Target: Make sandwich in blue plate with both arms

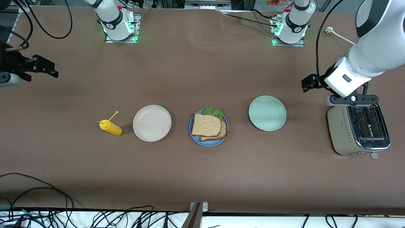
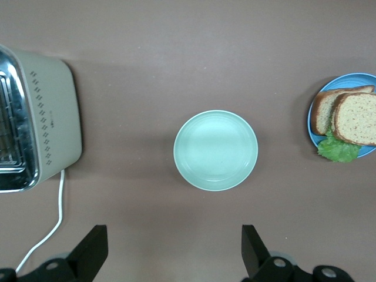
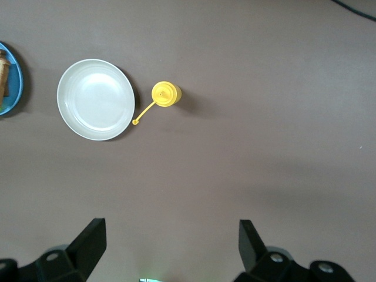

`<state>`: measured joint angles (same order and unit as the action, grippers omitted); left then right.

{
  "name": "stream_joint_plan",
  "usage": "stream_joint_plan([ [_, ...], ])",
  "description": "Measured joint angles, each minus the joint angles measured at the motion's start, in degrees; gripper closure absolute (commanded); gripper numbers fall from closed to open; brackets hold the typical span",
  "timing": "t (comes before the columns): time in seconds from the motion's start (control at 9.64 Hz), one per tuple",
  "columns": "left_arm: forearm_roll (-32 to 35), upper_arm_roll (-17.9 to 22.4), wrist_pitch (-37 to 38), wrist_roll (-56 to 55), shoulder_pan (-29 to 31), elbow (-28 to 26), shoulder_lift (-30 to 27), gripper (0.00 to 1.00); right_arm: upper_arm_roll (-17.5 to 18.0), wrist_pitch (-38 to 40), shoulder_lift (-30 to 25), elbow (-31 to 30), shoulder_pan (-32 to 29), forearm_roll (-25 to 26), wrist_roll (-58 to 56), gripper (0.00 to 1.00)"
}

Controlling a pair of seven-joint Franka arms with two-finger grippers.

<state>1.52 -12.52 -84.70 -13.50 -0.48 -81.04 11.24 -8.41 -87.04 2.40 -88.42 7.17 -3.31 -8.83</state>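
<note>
You have the sandwich (image 1: 208, 126) already stacked on the blue plate (image 1: 193, 135): two brown bread slices overlapping, with the lettuce leaf (image 1: 213, 111) poking out at the edge toward the robots' bases. That plate sits between the beige plate (image 1: 152, 123) and the pale green plate (image 1: 267, 113), both bare. To your eye the assembly looks complete, with nothing left but to pull clear. Your left gripper (image 2: 173, 252) hangs over the table near the toaster (image 1: 359, 129), fingers spread apart and empty. Your right gripper (image 3: 170, 249) waits high over its end of the table, near the mustard bottle (image 1: 110, 127), fingers likewise apart and holding nothing.
</note>
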Motion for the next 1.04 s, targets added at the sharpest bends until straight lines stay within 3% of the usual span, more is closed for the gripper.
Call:
stream_joint_plan([
  [0.41, 0.6, 2.9, 0.5, 3.8, 0.5, -4.5, -5.6, 0.00, 0.6, 1.4, -3.2, -0.1, 0.2, 2.7, 2.6, 0.00],
  [1.04, 0.6, 5.3, -3.2, 7.5, 0.5, -16.8, -15.3, 0.00, 0.7, 1.7, -3.6, 0.1, 0.3, 3.5, 3.6, 0.00],
])
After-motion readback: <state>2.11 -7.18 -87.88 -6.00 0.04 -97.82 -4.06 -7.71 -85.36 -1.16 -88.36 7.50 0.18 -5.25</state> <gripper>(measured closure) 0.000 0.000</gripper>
